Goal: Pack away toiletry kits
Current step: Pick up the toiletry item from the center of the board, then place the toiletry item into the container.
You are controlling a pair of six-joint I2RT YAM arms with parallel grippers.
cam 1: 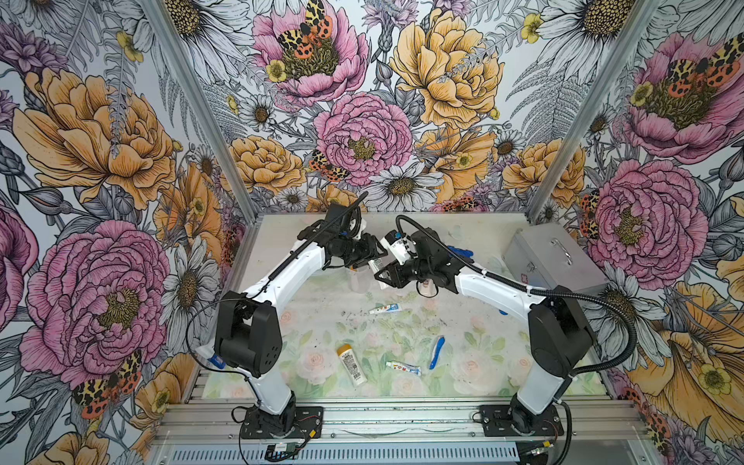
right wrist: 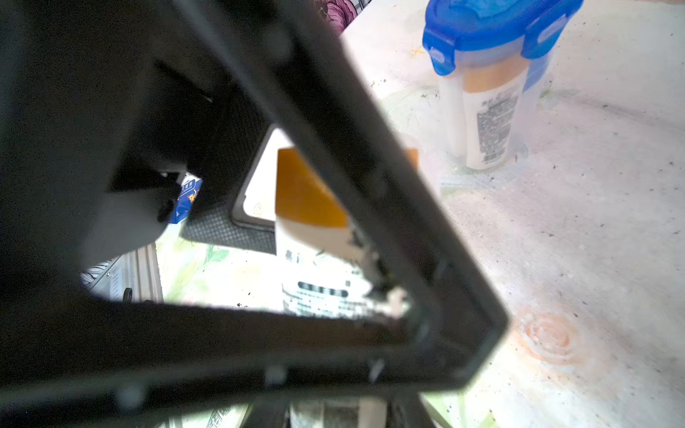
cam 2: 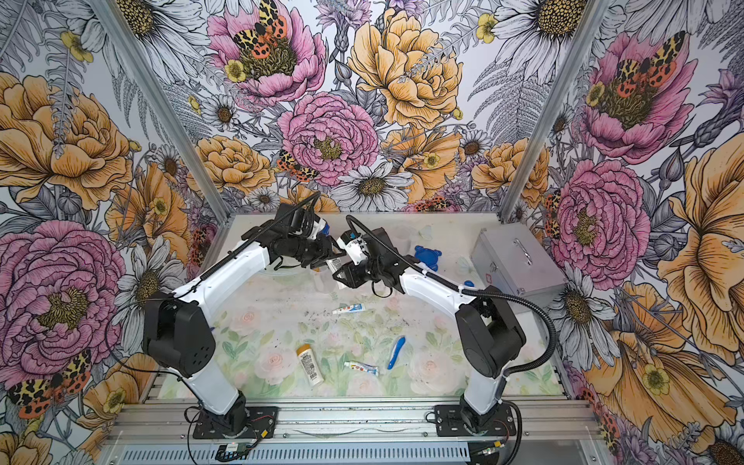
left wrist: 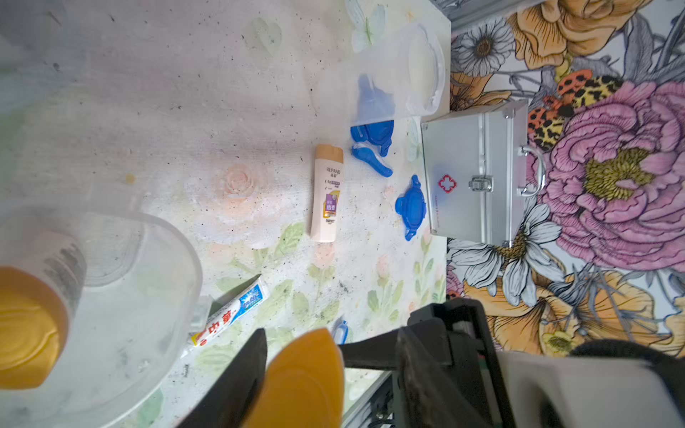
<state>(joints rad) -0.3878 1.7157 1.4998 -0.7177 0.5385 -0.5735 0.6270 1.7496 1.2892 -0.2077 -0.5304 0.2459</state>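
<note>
I see the left gripper (cam 1: 372, 253) and right gripper (cam 1: 382, 277) close together at a clear cup (cam 1: 359, 285), a bottle (cam 1: 376, 265) between them; the right one grips it, the left one is still closing.

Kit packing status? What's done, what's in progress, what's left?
Done: one lidded cup with a bottle inside, standing on the table. In hand: right claw grips an orange-capped bottle at an open cup; left claw is beside it, still closing. Left: two loose bottles, two toothpaste tubes, a toothbrush and blue lids lie unpacked.
</note>
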